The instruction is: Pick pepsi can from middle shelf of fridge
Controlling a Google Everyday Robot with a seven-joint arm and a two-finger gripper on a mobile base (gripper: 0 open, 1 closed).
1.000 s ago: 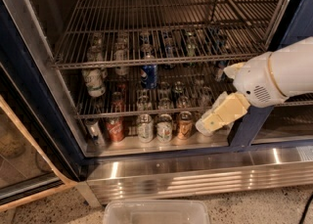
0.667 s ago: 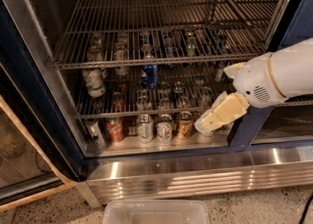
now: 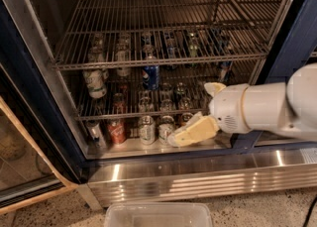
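1. Racks of silver wire fill a large display cooler (image 3: 292,37) with a dark-blue frame, steel inner walls and a ribbed shiny base panel (image 3: 198,176).
2. Below lies a speckled floor (image 3: 257,211), with a clear plastic bin (image 3: 158,214) at the bottom edge.
3. The small dark-blue pepsi can (image 3: 151,76) stands upright on the middle wire rack (image 3: 99,117), near its centre (a white-and-green can (image 3: 95,83) is to its left).
4. The white arm's gripper (image 3: 192,113) is right of the can and lower, apart from it. Its cream fingers (image 3: 193,132) are spread wide and hold nothing.
5. A red can (image 3: 117,132) and silver cans (image 3: 146,129) stand on the fridge floor.
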